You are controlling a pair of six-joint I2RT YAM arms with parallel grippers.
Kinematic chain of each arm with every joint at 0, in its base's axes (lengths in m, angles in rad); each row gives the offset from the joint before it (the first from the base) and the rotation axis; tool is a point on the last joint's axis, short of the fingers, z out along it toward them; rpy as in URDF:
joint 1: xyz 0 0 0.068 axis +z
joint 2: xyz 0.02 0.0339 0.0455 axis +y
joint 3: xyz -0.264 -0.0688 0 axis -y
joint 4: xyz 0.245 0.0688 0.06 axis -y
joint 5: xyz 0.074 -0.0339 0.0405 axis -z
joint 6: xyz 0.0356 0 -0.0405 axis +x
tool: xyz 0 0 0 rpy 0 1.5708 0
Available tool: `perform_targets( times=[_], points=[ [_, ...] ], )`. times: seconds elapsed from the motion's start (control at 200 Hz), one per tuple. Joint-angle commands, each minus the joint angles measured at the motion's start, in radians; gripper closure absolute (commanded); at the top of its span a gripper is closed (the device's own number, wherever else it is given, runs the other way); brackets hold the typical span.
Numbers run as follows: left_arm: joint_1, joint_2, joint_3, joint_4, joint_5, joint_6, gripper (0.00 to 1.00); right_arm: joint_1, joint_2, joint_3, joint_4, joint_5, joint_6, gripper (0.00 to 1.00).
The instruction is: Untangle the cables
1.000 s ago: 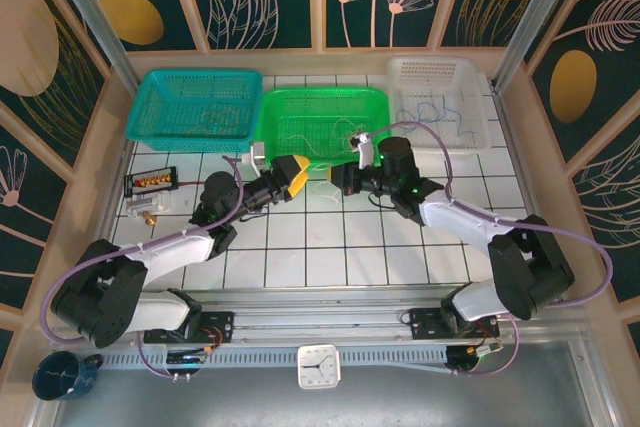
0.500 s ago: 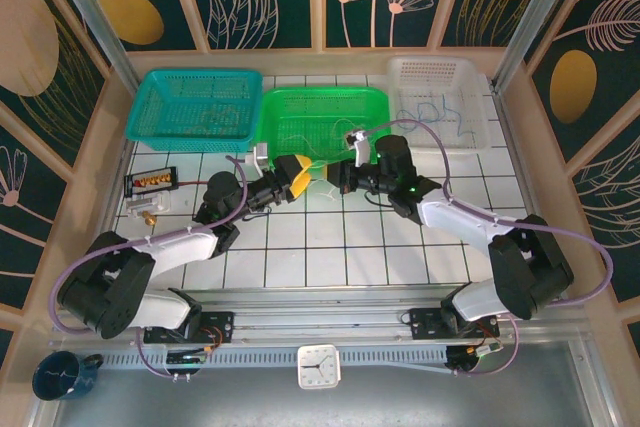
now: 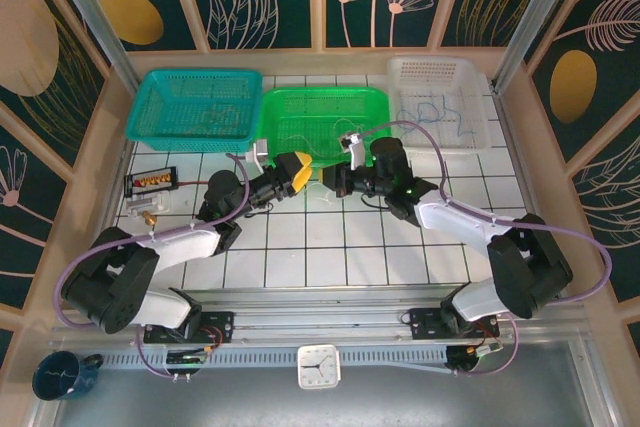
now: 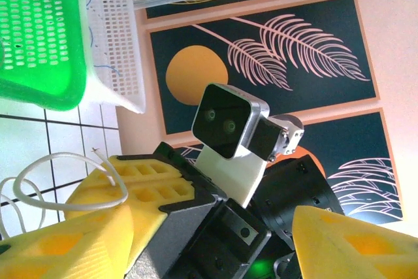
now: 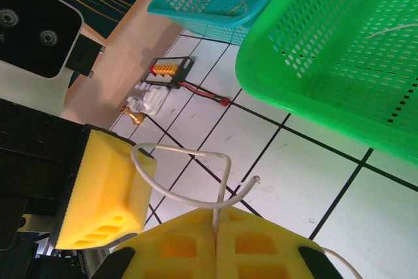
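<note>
A thin white cable is pinched between the yellow pads of my right gripper, which is shut on it. The cable rises from the pads in a loop with one bare end sticking out. My left gripper is open, its yellow fingers standing on either side of the right gripper's tip, and the same cable curls beside the near finger. From above, the left gripper and right gripper meet nose to nose just in front of the green basket. More cables lie in the baskets.
A teal basket with yellowish wires stands at the back left, and a white basket with blue wires at the back right. A black connector block and a white plug lie on the left tiles.
My right gripper has kept the white cable close to the left gripper. The left gripper has barely moved, but its jaws have narrowed somewhat.
</note>
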Motion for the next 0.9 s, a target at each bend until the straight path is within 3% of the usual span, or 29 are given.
perform_targets(
  times=[0.0,0.23,0.58,0.896],
  points=[
    [-0.006,0.009,0.021,0.06,-0.009,-0.008,0.36,0.011,-0.014,0.01,0.036,0.008,0.01,1.0],
    [-0.005,0.013,0.006,0.063,-0.015,-0.01,0.38,0.014,-0.016,0.012,0.036,0.014,0.008,1.0],
    [-0.006,0.01,-0.011,0.057,-0.01,-0.012,0.32,0.015,-0.014,0.021,0.037,0.018,0.009,1.0],
    [-0.005,0.024,-0.009,0.074,-0.013,-0.012,0.5,0.026,-0.014,0.028,0.036,0.013,0.005,1.0]
  ],
)
